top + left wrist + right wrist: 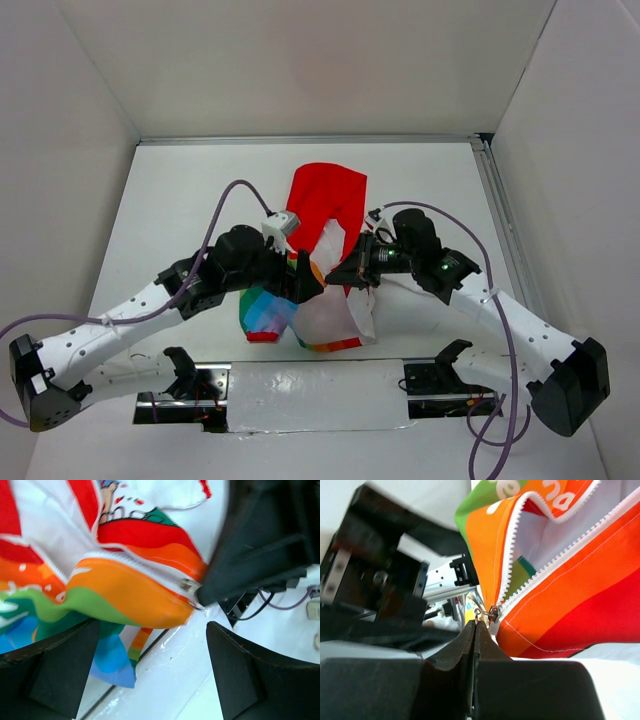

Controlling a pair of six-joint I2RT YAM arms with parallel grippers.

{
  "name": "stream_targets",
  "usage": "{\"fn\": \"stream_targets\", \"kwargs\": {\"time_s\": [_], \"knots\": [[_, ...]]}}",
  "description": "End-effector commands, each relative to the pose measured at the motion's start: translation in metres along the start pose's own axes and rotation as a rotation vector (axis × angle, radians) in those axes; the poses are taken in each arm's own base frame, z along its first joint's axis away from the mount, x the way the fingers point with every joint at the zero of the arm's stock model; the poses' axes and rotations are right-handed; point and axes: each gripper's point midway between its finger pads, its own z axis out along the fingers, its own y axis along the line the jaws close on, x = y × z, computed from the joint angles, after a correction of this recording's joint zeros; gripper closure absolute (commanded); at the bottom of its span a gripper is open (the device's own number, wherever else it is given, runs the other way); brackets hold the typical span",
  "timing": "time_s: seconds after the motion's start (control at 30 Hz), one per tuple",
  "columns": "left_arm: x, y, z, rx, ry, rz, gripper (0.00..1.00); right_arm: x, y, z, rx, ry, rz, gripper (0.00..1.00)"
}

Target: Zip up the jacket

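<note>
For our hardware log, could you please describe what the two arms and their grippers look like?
Both the left arm and right arm have white links with chunky black joints. A purple cable loops along each. A small green light glows on the right arm's wrist. The left gripper and right gripper have matte black, wedge-shaped fingers.

Smooth, slightly glossy cloth on the jacket [570, 595]; white plastic zip teeth [506, 555]; shiny metal slider [493, 613] at the right pincer [475, 626] tip; fingers [492, 652] matt black

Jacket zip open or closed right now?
Open. In the right wrist view the zipper teeth spread apart above the slider, lining visible between.
</note>
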Motion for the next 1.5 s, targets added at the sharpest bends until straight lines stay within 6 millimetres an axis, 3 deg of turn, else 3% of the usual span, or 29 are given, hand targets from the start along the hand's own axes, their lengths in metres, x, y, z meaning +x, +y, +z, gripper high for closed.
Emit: {"fn": "stream_targets", "kwargs": {"time_s": [0.0, 0.13, 0.27, 0.37, 0.43, 0.77, 1.27, 1.47], "knots": [[-0.025, -0.025, -0.014, 0.087, -0.112, 0.144, 0.01, -0.005, 0.008, -0.002, -0.028, 0.001, 0.017, 1.00], [-0.027, -0.030, -0.022, 0.101, -0.178, 0.269, 0.01, -0.014, 0.008, -0.003, -0.039, -0.013, 0.057, 1.00], [-0.015, -0.052, -0.022, 0.148, -0.199, 0.430, 0.01, -0.019, 0.011, -0.005, -0.051, -0.022, 0.078, 1.00], [-0.018, -0.044, -0.012, 0.027, -0.234, 0.503, 0.04, -0.019, 0.013, -0.005, -0.058, -0.011, 0.087, 1.00], [-0.021, -0.037, -0.004, -0.023, -0.235, 0.552, 0.11, -0.021, 0.014, -0.005, -0.061, -0.013, 0.097, 1.00], [-0.039, -0.031, 0.003, -0.094, -0.322, 0.608, 0.27, -0.025, 0.020, -0.005, -0.086, -0.004, 0.120, 1.00], [-0.031, -0.040, 0.007, -0.038, -0.328, 0.676, 0.27, -0.028, 0.024, -0.002, -0.112, 0.007, 0.152, 1.00], [-0.037, -0.041, 0.014, -0.057, -0.343, 0.695, 0.40, -0.027, 0.025, -0.004, -0.121, 0.007, 0.147, 1.00]]}}
